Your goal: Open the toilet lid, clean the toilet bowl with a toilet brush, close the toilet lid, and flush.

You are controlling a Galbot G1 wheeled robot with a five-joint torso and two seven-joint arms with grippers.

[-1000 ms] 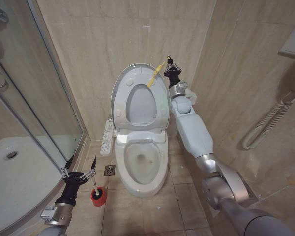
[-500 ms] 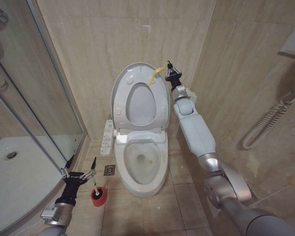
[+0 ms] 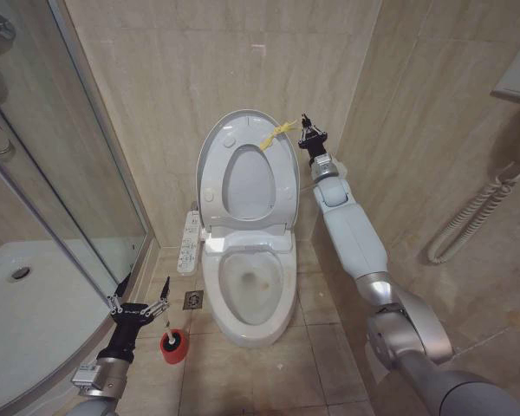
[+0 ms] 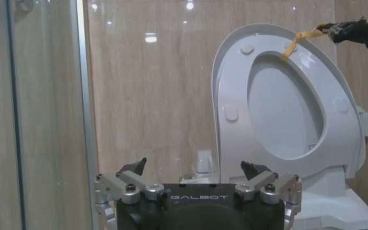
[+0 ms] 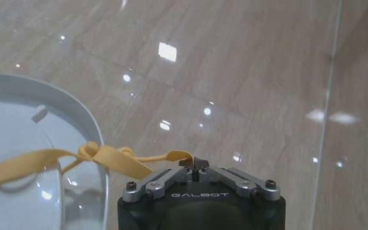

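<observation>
Lid-opening step: toilet lid (image 3: 245, 165) upright; right gripper (image 3: 309, 130) clamped on yellow loop tag (image 3: 275, 134). Left gripper (image 3: 139, 299) spread above toilet brush (image 3: 167, 330). Next: release tag, fetch brush.

The brush (image 3: 168, 332) stands in its red holder (image 3: 174, 345), so the bristle head is hidden and only a bit of thin handle shows. In the left wrist view the lid (image 4: 280, 96) hides the wall behind it, and its base is cut off by the picture's edge. The yellow tag (image 5: 75, 160) runs out of the right wrist view. The drain (image 3: 193, 300) on the floor is small but plain to see.
</observation>
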